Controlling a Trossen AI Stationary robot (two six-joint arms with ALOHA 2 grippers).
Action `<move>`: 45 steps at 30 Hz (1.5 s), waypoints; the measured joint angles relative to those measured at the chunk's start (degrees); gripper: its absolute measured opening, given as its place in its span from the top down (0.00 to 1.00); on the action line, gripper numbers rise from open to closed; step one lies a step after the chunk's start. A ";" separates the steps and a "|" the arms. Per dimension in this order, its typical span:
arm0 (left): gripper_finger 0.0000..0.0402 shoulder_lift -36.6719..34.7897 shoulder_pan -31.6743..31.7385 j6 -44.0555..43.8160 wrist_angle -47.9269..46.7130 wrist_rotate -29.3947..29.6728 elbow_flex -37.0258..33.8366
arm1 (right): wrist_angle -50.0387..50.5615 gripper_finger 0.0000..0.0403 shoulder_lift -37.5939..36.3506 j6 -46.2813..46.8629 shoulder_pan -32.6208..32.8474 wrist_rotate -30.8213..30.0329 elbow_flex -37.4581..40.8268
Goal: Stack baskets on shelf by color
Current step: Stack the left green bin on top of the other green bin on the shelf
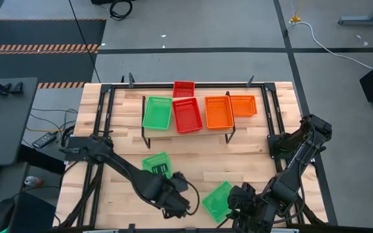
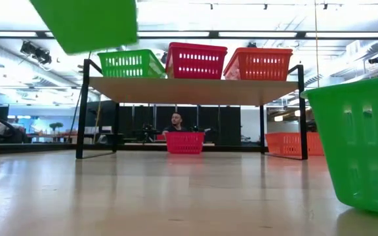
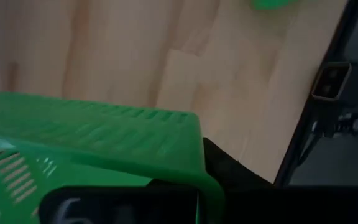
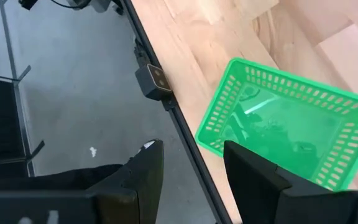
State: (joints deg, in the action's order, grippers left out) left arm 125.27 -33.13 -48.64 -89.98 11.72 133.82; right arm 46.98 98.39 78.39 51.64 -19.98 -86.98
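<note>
Left hand (image 1: 175,194) sits over the near middle of the surface (image 1: 251,162), its fingers clamped together on the rim of a green basket (image 1: 157,164). In the low view that basket (image 2: 87,23) hangs clear of the surface, up at the level of the shelf top, and in the left wrist view its green wall (image 3: 98,146) fills the lower part of the picture.

Right hand (image 1: 238,206) is at the near edge of the surface, fingers apart and holding nothing; in the right wrist view its two dark fingers (image 4: 138,171) stand open, one of them over the floor beyond the surface edge. Just beside it a second green basket (image 1: 218,199) lies on the surface, turned at an angle to the edge.

On the shelf (image 1: 199,133) stand a green basket on shelf (image 1: 157,112), a red basket (image 1: 187,115) and an orange basket (image 1: 218,111), side by side in a row. Behind the shelf, on the surface, lie another red basket at back (image 1: 183,88) and an orange basket at back (image 1: 243,105). Beyond the surface, the low view shows a person (image 2: 175,122) seated in the room.
</note>
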 joint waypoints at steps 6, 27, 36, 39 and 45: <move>0.99 -4.43 1.37 -0.61 -0.06 0.92 -0.26 | 0.54 0.57 0.00 -0.70 -0.33 -0.50 0.00; 0.99 -17.45 3.20 17.83 -0.04 9.89 -0.33 | 0.72 0.57 0.00 -4.03 -4.20 3.14 0.00; 0.98 -18.25 5.35 37.91 -0.01 16.08 -0.33 | 0.72 0.57 0.00 -5.03 -5.86 4.25 0.00; 0.98 -18.25 7.47 42.24 -0.02 16.17 -0.33 | 0.72 0.57 0.00 -4.96 -6.33 4.70 0.00; 0.98 -19.65 12.63 48.98 -0.04 16.18 -0.31 | 0.77 0.57 0.00 -4.73 -6.83 4.70 0.00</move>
State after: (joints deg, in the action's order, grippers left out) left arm 105.62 -20.50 0.34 -90.02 27.90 133.51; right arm 47.75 98.39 73.66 44.81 -15.29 -86.98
